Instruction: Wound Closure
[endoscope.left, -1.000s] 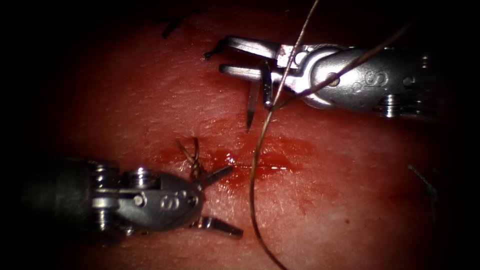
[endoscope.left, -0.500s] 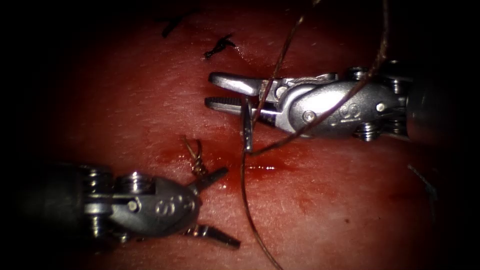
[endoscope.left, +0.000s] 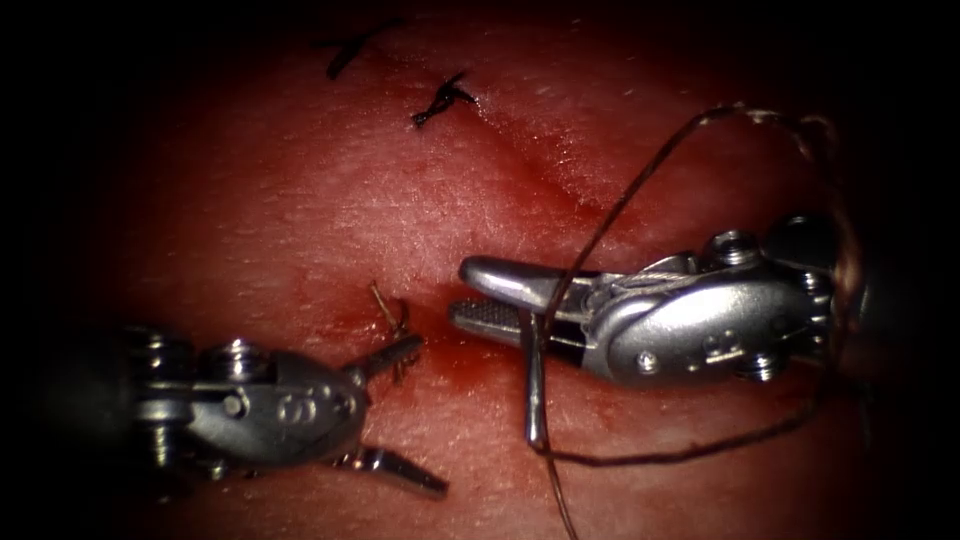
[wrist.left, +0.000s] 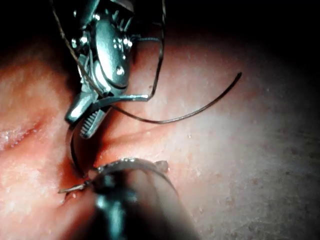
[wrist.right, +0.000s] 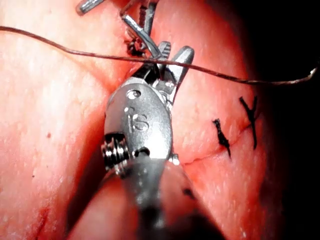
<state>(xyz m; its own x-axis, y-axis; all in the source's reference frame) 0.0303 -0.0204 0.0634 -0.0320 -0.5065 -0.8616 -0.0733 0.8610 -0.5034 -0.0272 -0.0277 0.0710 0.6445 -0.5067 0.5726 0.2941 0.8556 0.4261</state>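
My right tool (endoscope.left: 460, 290) reaches in from the right and is shut on the curved needle (endoscope.left: 533, 390) near the middle of its curve. The needle's rear half hangs below the jaws over the tissue (endoscope.left: 300, 220). In the left wrist view the needle (wrist.left: 71, 150) curves down from the right tool (wrist.left: 80, 124) toward the wet cut; whether its tip is in the tissue is hidden. Thread (endoscope.left: 680, 455) trails from the needle's end and loops up around the right tool. My left tool (endoscope.left: 432, 416) stands open and holds nothing, its upper jaw beside a knotted stitch (endoscope.left: 390, 312).
Two older dark stitches (endoscope.left: 440, 100) (endoscope.left: 350, 45) sit further up the tissue, also seen as stitches (wrist.right: 222, 137) in the right wrist view. Red fluid (endoscope.left: 470, 365) pools at the cut between the tools. Slack thread (wrist.right: 75, 50) crosses in front of the right tool (wrist.right: 175, 52).
The right tool has carried the needle down to the cut, close to the left tool. The thread, earlier running up out of view, now lies in a slack loop at right. The left tool drifted slightly left.
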